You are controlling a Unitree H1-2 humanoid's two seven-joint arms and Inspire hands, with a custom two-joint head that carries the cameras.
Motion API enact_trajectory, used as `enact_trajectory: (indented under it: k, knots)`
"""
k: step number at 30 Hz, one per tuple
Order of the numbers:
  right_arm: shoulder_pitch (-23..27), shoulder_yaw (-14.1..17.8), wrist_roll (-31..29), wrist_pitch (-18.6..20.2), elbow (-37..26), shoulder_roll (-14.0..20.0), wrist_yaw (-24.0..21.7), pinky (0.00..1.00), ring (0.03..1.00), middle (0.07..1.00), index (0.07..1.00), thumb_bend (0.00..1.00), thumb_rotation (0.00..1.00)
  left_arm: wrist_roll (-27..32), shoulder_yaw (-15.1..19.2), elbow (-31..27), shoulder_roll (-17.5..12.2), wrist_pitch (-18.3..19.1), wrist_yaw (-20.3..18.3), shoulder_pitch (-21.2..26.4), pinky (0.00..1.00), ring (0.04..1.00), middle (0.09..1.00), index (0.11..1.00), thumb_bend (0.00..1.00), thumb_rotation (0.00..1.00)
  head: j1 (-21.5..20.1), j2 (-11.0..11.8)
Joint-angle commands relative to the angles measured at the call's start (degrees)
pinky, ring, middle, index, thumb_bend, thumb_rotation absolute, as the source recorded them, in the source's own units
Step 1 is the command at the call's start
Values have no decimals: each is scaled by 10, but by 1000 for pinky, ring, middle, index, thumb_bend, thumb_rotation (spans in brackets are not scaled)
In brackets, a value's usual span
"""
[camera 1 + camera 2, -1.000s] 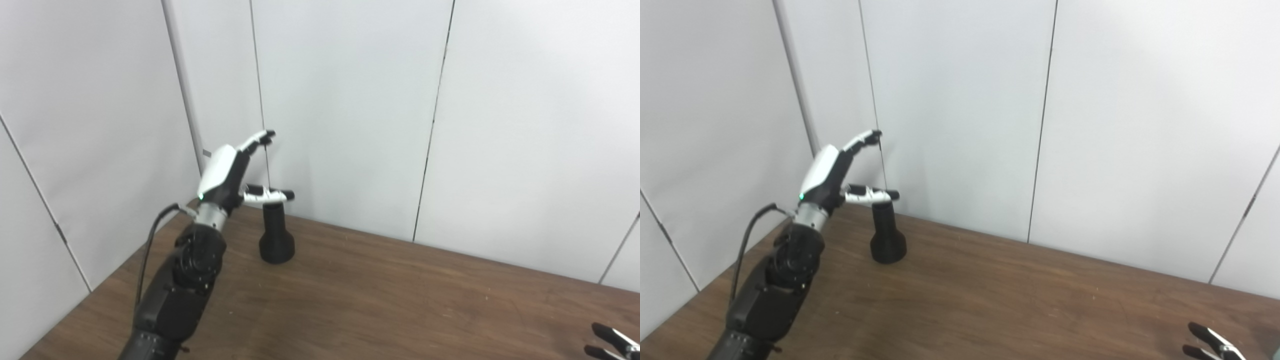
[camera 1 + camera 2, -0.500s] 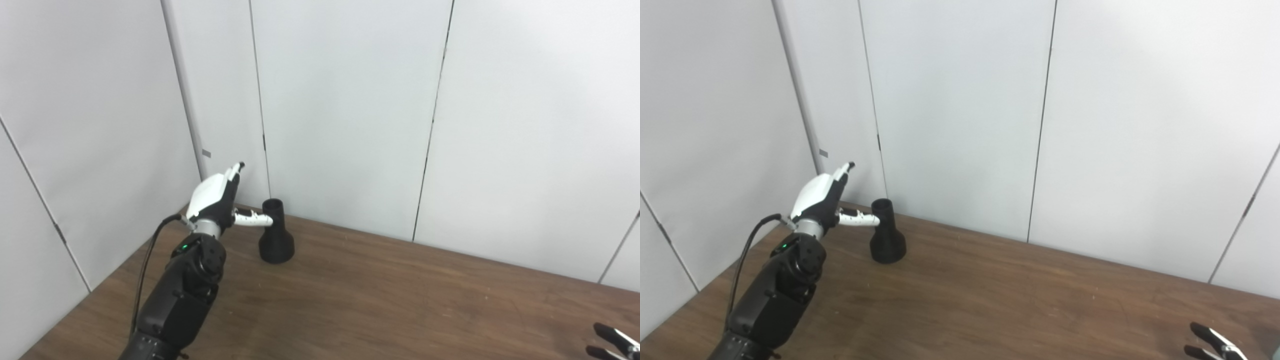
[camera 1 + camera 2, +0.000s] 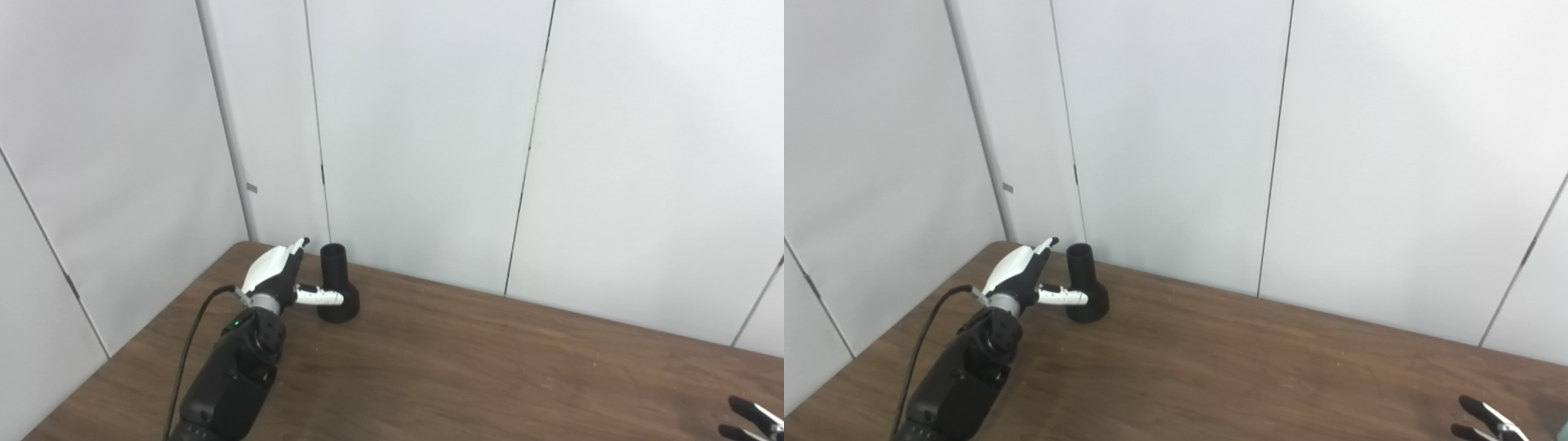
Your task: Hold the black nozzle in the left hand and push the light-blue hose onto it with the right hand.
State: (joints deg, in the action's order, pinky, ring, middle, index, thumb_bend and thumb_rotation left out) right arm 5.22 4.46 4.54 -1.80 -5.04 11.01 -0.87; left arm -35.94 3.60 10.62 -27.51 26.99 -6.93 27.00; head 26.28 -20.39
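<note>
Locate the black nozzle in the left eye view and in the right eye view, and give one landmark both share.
Left eye view: the black nozzle stands upright on the table, left of centre, near the back wall.
Right eye view: the black nozzle stands further left in the picture, same spot on the table.
Shared landmark: the open left hand right beside it, thumb in front of its flared base.

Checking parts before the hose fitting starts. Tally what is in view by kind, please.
Black flared plastic nozzle, upright on the brown wooden table: 1
Light-blue hose: 0 in view
Robot hands: 2, left hand open beside the nozzle, right hand only partly in frame
Total: 3
</note>
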Motion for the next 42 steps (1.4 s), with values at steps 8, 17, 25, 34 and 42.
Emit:
enact_trajectory:
  k: [8, 17, 25, 34, 42]
  knots:
    - [16, 5, -10, -8, -16, 8, -5, 520, 739, 850, 795, 543, 0, -5, -33, 10, -13, -1, 9, 9, 1000, 1000, 964, 946, 1000, 397, -4, 0]
    - [13, 5, -9, -6, -24, 7, -5, 519, 731, 845, 791, 550, 0, -1, -34, 37, 2, -4, 34, 13, 1000, 1000, 945, 902, 1000, 339, -12, -6]
    - [10, 7, -9, -12, -23, 8, -5, 515, 717, 842, 781, 555, 0, 18, -36, 64, 6, -18, 73, 17, 1000, 1000, 930, 884, 1000, 282, -11, -12]
    - [8, 7, -6, -8, -28, 10, -5, 517, 715, 842, 780, 556, 0, 42, -38, 106, 11, -19, 97, 41, 1000, 1000, 926, 885, 1000, 296, -14, -18]
    - [8, 4, -1, 0, -32, 6, -3, 519, 711, 842, 780, 558, 0, 52, -55, 125, 12, -20, 95, 61, 1000, 1000, 909, 862, 994, 310, -21, -21]
